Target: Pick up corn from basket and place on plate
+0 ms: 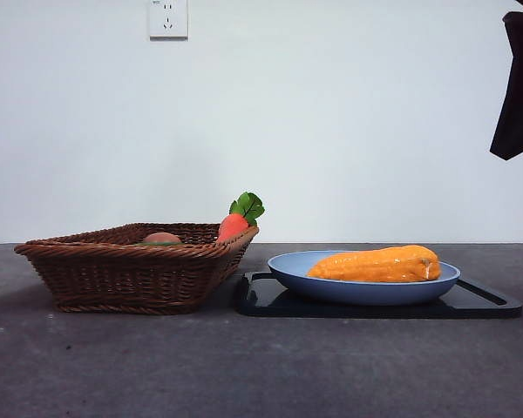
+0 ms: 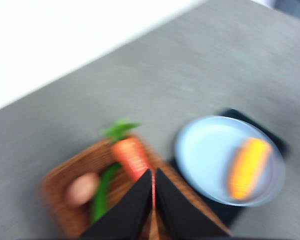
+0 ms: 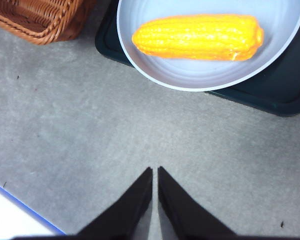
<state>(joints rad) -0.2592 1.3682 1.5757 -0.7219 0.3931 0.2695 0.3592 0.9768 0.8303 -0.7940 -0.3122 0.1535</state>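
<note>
The corn (image 1: 379,265) lies on its side in the light-blue plate (image 1: 288,266), which rests on a black tray. The right wrist view shows the corn (image 3: 197,37) on the plate (image 3: 140,65) from above. My right gripper (image 3: 155,172) is shut and empty, high over bare table in front of the plate. My left gripper (image 2: 153,175) is shut and empty, high above the wicker basket (image 2: 57,182); that view is blurred, with the corn (image 2: 247,167) on the plate (image 2: 205,150). The basket (image 1: 122,274) sits left of the plate. One arm shows as a dark shape (image 1: 516,87) at top right.
A carrot with green leaves (image 1: 237,221) leans on the basket's right rim, and a brownish round item (image 1: 161,238) lies inside beside something green (image 2: 102,192). The black tray (image 1: 488,305) sits under the plate. A wall socket (image 1: 168,17) is on the back wall.
</note>
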